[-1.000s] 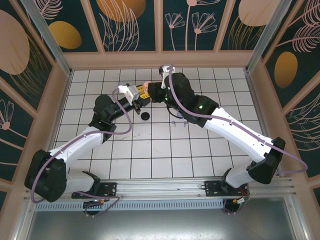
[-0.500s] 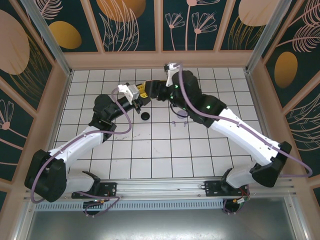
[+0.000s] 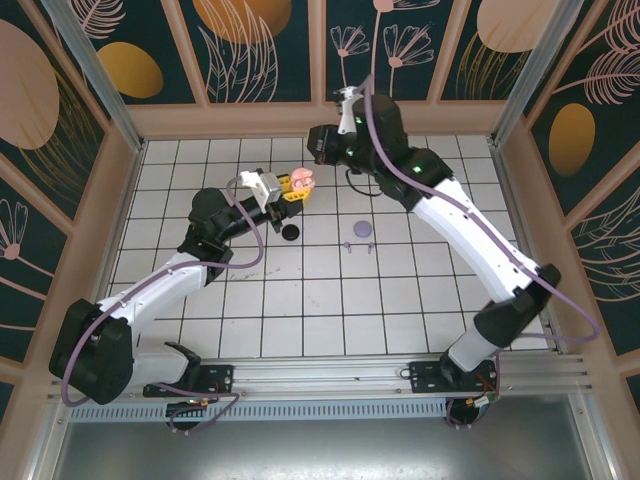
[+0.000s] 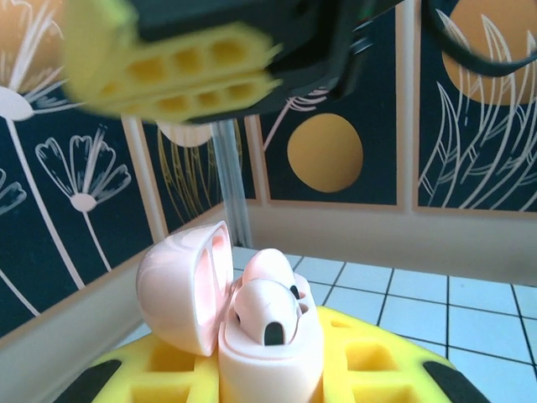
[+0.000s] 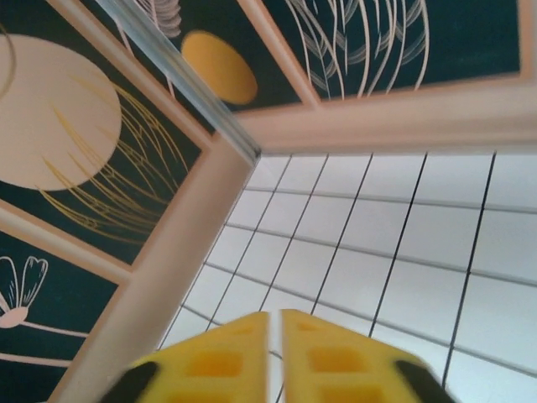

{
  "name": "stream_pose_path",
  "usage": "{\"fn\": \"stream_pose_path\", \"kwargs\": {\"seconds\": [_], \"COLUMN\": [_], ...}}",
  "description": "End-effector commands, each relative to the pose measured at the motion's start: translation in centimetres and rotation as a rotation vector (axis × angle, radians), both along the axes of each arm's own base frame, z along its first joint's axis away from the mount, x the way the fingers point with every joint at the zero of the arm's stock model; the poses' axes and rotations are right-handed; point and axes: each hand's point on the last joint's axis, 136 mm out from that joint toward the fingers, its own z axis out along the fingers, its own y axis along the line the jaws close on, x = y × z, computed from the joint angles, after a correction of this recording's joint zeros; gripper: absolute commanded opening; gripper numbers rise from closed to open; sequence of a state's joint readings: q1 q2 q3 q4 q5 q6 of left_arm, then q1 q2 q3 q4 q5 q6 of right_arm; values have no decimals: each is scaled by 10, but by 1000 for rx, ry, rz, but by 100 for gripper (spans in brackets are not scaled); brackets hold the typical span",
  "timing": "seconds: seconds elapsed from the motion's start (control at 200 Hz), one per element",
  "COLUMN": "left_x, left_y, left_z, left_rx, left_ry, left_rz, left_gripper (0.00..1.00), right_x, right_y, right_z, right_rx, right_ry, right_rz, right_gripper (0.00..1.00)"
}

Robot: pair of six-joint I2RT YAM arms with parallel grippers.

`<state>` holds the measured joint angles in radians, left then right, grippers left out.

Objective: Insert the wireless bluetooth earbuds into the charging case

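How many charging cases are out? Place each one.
3. Pink case, open, in the left gripper; black case on the table nearby; lavender case to its right. More may be hidden.

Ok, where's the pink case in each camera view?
Top external: the case is upper middle, open, held by the left gripper.
Left wrist: bottom centre, lid tipped left, an earbud seated inside.
Right wrist: looks past the shut right gripper at bare tiles.
Shared landmark: the white tiled floor, right in the left wrist view, centre in the right wrist view.
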<state>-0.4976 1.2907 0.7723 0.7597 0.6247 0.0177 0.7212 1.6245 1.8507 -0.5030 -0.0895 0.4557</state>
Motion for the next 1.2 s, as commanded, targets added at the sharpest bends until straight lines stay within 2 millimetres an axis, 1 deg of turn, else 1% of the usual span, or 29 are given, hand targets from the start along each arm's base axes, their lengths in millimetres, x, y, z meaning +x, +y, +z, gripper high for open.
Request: {"fn": "stream_pose_path", "kwargs": {"seconds": [0.0, 0.085, 0.205, 0.295, 0.31, 0.395, 0.45, 0.505, 0.51, 0.525, 0.586, 0.691, 0.731, 0.736, 0.751, 0.756, 0.836, 0.871, 0.916, 0.991, 1.031, 1.096, 1.196], "left_x": [-5, -5, -2, 1, 2, 6, 8, 10, 10, 11, 13, 19, 22, 22, 23, 23, 32, 35, 40, 47, 50, 60, 75], "left_y": [-6, -6, -6, -6, -6, -7, -8, -8, -8, -8, -9, -8, -8, -8, -8, -8, -4, -2, -1, -3, -5, -8, -14], "left_z": [-6, -6, -7, -7, -7, -8, -9, -9, -9, -10, -12, -19, -26, -27, -29, -30, -51, -61, -75, -99, -113, -134, -166], "left_rx": [21, 20, 23, 23, 22, 29, 31, 30, 29, 28, 18, -9, -16, -18, -22, -24, -38, -34, -28, -22, -13, 3, 54], "left_ry": [30, 27, 29, 28, 27, 27, 29, 36, 36, 40, 54, 120, 161, 165, 181, 187, 293, 340, 407, 524, 581, 682, 805], "left_rz": [-49, -43, -35, -24, -22, -12, -7, -7, -6, -6, -2, 14, 22, 23, 27, 30, 79, 98, 123, 142, 145, 176, 209], "left_gripper": [0, 0, 0, 0, 0, 0, 0, 0, 0, 0, 0, 0, 0, 0, 0, 0, 0, 0, 0, 0, 0, 0, 0], "right_x": [-1, 1, -6, -20, -24, -44, -56, -62, -63, -63, -58, -35, -28, -29, -26, -26, -17, -14, -12, -11, -11, -10, -8], "right_y": [9, 15, 20, 20, 19, 16, 9, -2, -3, -7, -23, -67, -82, -83, -87, -89, -107, -113, -119, -123, -126, -129, -133], "right_z": [-17, -30, -47, -58, -60, -66, -66, -65, -60, -60, -56, -51, -53, -55, -54, -57, -73, -84, -100, -125, -138, -156, -179], "right_rx": [-60, -81, -98, -104, -105, -98, -84, -70, -63, -61, -47, -18, -9, -11, 0, -4, 7, -5, -34, -81, -105, -138, -179], "right_ry": [62, 90, 141, 181, 189, 211, 220, 220, 212, 210, 189, 156, 149, 153, 147, 154, 176, 193, 215, 246, 261, 282, 313], "right_rz": [69, 90, 132, 169, 177, 207, 211, 184, 182, 168, 98, -106, -169, -171, -187, -192, -258, -278, -304, -322, -335, -347, -373], "right_gripper": [8, 8, 5, 4, 2, 2, 1, 1, 1, 1, 2, 5, 7, 7, 8, 9, 12, 14, 19, 24, 31, 41, 48]}}
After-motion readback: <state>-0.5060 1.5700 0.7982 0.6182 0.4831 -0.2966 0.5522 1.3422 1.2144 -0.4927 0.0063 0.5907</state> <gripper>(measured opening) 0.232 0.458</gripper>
